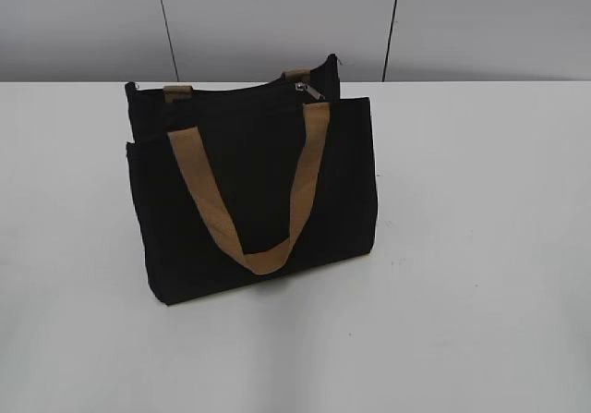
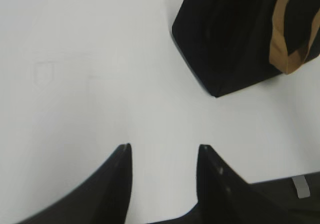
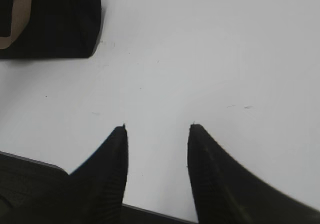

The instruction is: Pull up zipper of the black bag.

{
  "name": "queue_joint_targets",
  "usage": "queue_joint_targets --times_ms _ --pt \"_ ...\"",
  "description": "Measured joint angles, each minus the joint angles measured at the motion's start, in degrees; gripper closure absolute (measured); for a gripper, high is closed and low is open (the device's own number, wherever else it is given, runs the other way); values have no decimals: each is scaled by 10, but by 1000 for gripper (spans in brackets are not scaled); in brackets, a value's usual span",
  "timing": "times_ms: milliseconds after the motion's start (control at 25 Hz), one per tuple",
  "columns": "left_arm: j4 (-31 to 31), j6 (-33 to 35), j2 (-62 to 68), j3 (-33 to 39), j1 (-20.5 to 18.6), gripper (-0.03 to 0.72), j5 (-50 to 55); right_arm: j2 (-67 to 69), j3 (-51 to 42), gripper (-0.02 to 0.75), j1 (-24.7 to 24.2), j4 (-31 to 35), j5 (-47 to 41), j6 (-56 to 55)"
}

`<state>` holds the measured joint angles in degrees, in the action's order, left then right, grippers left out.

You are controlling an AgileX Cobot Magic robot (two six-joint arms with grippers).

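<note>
Both the left gripper (image 2: 162, 151) and right gripper (image 3: 157, 131) gape empty, well short of the bag (image 1: 254, 187); soft fabric likely buckles, so brace it and pinch the tiny metal zipper (image 1: 307, 91).

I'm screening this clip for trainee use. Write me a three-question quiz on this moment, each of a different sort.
1. True or false: the left tool grips the black bag.
2. Where is the zipper pull? A) top edge, right end B) front pocket C) on the table
3. Fill in: the front tan strap hangs down the bag's ____ face.

Key: 1 false, both tools, the right tool too, are open over bare table; 2 A; 3 front.
</note>
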<state>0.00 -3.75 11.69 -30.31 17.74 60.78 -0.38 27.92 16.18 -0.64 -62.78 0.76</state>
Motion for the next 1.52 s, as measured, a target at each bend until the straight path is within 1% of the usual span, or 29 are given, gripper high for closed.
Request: queue_joint_targets --times_ms 120,320,440,520,600,680,1000,1120,1200,1520 --pt "0 0 -27 0 -28 401 0 0 0 421 -1 0 0 0" --pt "0 0 -88 0 -87 446 0 0 0 421 -1 0 0 0" --pt "0 0 -118 0 -115 455 0 0 -1 421 -1 0 0 0" --pt "0 0 -121 0 -126 456 0 0 -1 421 -1 1 0 0" --pt "0 0 -122 0 -129 456 0 0 -1 421 -3 1 0 0" --pt "0 0 -122 0 -130 456 0 0 -1 421 -17 1 0 0" --pt "0 1 -122 0 -130 459 0 0 -1 421 -132 1 -1 0" --pt "0 1 -122 0 -130 459 0 0 -1 421 -162 1 -1 0" --pt "0 1 -122 0 -130 459 0 0 -1 421 -169 1 -1 0" --pt "0 1 -122 0 -130 460 0 0 -1 421 -170 1 -1 0"
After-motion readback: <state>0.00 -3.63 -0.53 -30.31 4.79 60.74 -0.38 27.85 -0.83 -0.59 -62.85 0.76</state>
